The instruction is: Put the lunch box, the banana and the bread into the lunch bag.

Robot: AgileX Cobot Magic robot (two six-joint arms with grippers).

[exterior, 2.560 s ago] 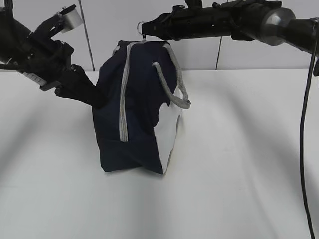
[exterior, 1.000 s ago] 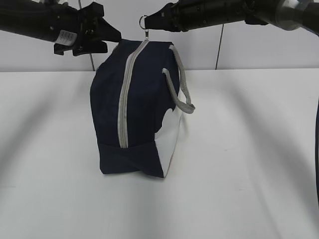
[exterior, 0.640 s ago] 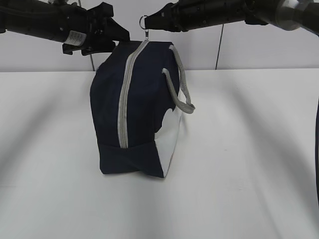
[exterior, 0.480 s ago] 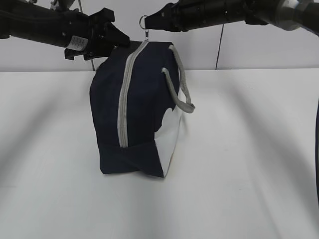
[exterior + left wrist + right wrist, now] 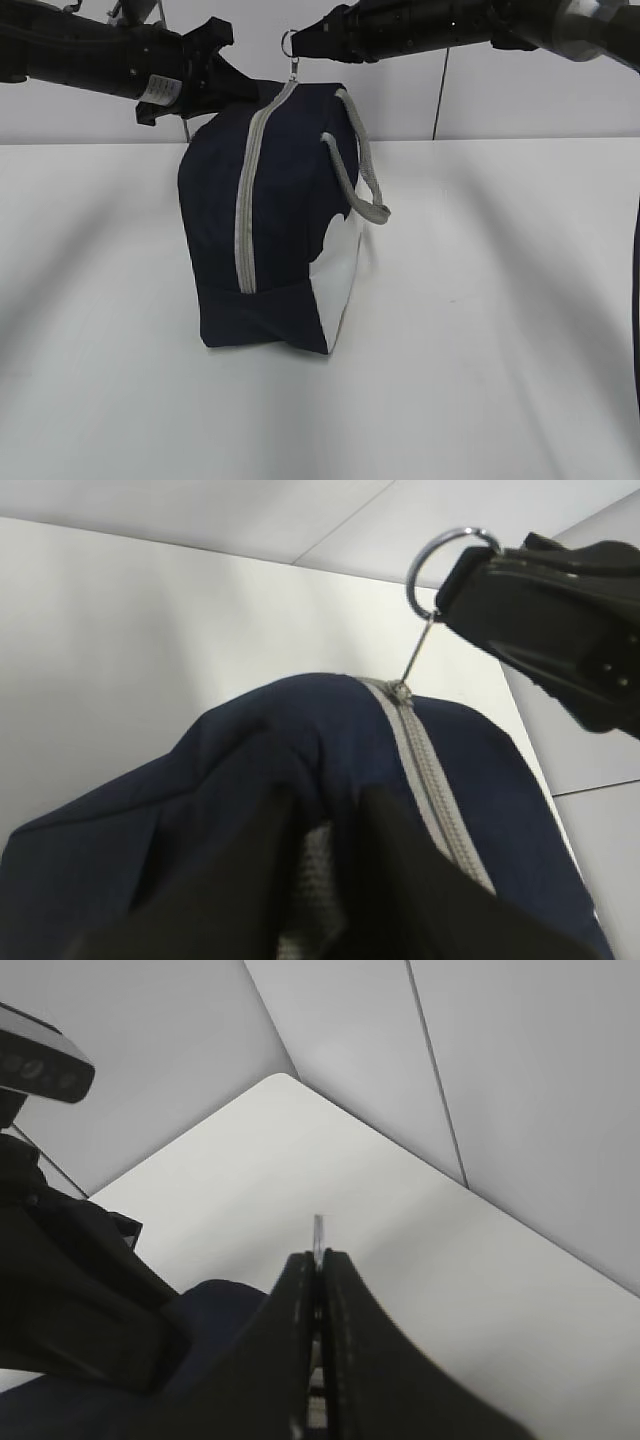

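Starting on your left, the left gripper (image 5: 238, 82) reaches in level from the upper left and meets the top left shoulder of the lunch bag (image 5: 280, 220). In the left wrist view its two dark fingers (image 5: 240, 880) stand close together with a strip of grey webbing and a fold of navy fabric between them, so they are closing on the bag's top edge there. In the exterior view the fingertips are dark against the dark fabric and hard to tell apart.

The lunch bag stands upright on the white surface (image 5: 480, 330), a little left of the middle. You see its navy front with the grey zipper (image 5: 245, 200) running from the top down to a seam near the base, closed along all you can see. A white side panel (image 5: 340, 290) faces right, and the grey strap handles (image 5: 358, 160) loop over the upper right side. The bag's walls hide whatever is inside.

At the top of the zipper a thin link rises to the metal ring pull (image 5: 288, 43). The right gripper (image 5: 300, 46) comes in level from the upper right, and its fingers (image 5: 300, 1310) are pressed together on that ring; the right wrist view shows them touching with the ring's thin edge sticking up from between them. The ring sits just above the bag's top.
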